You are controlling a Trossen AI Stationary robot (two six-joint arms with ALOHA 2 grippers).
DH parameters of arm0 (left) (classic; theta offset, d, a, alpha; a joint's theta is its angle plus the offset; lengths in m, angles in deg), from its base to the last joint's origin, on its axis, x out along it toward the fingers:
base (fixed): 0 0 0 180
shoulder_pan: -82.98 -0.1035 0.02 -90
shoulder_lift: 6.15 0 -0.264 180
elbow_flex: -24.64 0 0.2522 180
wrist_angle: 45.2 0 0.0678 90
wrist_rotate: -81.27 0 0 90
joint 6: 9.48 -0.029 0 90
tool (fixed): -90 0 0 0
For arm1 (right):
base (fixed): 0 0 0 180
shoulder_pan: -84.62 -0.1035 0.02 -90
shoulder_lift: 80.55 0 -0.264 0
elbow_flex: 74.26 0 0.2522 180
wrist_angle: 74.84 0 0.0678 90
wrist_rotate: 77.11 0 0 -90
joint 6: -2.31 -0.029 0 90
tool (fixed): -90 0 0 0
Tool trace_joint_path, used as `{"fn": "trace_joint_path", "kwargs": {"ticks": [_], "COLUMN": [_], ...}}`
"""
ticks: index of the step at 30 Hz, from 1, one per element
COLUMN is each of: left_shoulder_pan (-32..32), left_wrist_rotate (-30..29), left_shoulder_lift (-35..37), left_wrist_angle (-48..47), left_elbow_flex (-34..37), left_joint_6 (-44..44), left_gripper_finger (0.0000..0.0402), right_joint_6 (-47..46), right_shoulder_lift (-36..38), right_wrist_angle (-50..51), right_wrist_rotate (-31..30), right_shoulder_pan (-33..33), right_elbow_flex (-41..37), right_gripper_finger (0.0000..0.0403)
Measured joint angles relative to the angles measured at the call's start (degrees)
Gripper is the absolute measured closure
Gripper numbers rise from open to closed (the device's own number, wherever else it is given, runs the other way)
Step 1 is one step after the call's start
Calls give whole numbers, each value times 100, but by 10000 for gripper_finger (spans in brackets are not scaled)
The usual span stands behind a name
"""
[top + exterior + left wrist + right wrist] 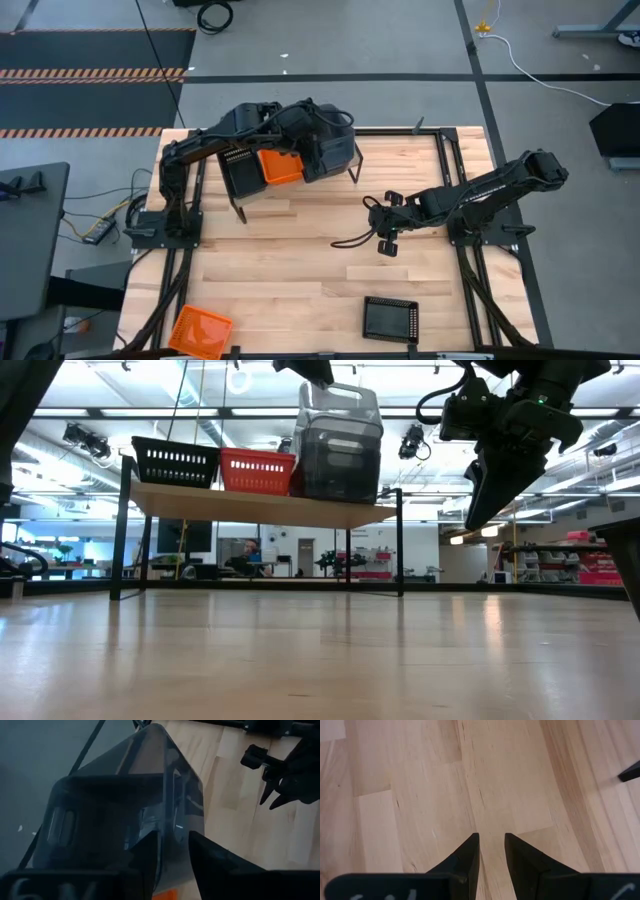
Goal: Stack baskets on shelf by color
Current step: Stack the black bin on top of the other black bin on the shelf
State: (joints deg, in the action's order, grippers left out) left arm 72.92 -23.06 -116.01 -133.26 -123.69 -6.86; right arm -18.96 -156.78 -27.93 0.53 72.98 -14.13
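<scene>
grey bin [340, 445]: you're looking at a deep smoky see-through tub sitting on the shelf [260, 507], beside the orange basket [257, 470]
left gripper [172, 855]: fingers straddling the bin's wall, slightly parted
right gripper [491, 851]: hanging over bare table [420, 795], narrow gap, gripping nothing

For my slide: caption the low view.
Black basket, orange basket and dark-grey bin on the shelf; right gripper hangs alongside.

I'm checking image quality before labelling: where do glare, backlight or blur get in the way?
Low view: bright ceiling lights backlight the shelf, and the table reflects them as sheen. Left wrist view: the grey bin is close and soft, the left gripper blurred. Right wrist view: wood grain crisp.
</scene>
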Motion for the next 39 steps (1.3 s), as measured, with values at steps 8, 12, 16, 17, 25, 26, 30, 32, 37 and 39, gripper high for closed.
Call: {"fn": "trace_joint_path", "kwargs": {"ticks": [8,12,16,17,25,26,30,32,37,39], "left_shoulder_pan": [112,133,133,131,131,130,129,129,131,131], "left_wrist_rotate": [-455,-386,-261,-269,-237,-234,-238,-242,-253,-246], "left_shoulder_lift": [-141,-155,-157,-155,-155,-155,-155,-212,-353,-422], "left_wrist_angle": [29,61,76,84,85,86,85,100,70,28], "left_elbow_flex": [-4,0,2,1,2,2,2,-4,-11,-9], "left_joint_6": [-451,-481,-479,-479,-302,-294,-285,-285,-204,-206], "left_gripper_finger": [308,357,393,393,359,356,347,344,335,332], "right_joint_6": [42,42,44,44,110,141,153,177,215,284], "right_shoulder_lift": [0,0,0,0,0,0,0,0,2,4], "right_wrist_angle": [-4,-4,-6,-6,-4,-4,-4,-4,-3,-15], "right_wrist_rotate": [0,0,0,0,0,0,0,0,0,-4], "right_shoulder_pan": [2,2,2,2,2,2,2,2,2,2], "right_elbow_flex": [0,0,0,0,0,0,0,0,0,2], "right_gripper_finger": [304,304,304,304,304,304,304,304,304,304]}}
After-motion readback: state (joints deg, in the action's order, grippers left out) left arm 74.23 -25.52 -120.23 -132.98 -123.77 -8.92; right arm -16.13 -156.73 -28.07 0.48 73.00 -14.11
